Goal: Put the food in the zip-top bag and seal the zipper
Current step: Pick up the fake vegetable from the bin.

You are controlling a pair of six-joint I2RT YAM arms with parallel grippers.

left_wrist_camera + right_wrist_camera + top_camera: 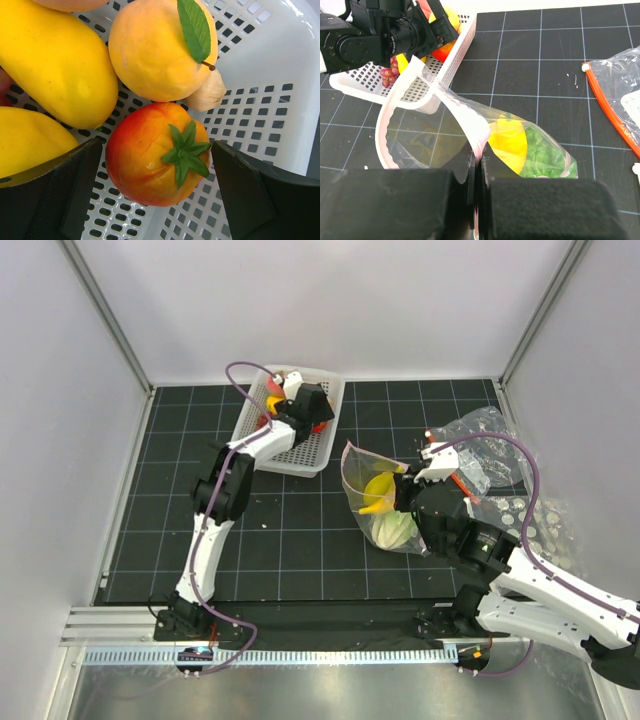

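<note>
My left gripper (157, 170) is open down inside the white basket (280, 75), its fingers either side of an orange-red round fruit (145, 155) without touching it. Beside that fruit lie a pink-yellow peach (155, 50) with a green leaf and yellow pieces (55, 60). Pinkish grapes (390, 72) show in the basket under the left wrist. My right gripper (479, 160) is shut on the mouth edge of the zip-top bag (435, 135), holding it open toward the basket. Its zipper (465, 117) curves up as a pale strip. Inside lie a yellow banana (507, 145) and green cabbage (545, 157).
The basket (300, 455) stands at the back centre-left with the left gripper (310, 405) over it. The held bag (352, 468) lies just right of it. A second clear bag with an orange-red strip (612, 115) lies crumpled at the right (485, 450).
</note>
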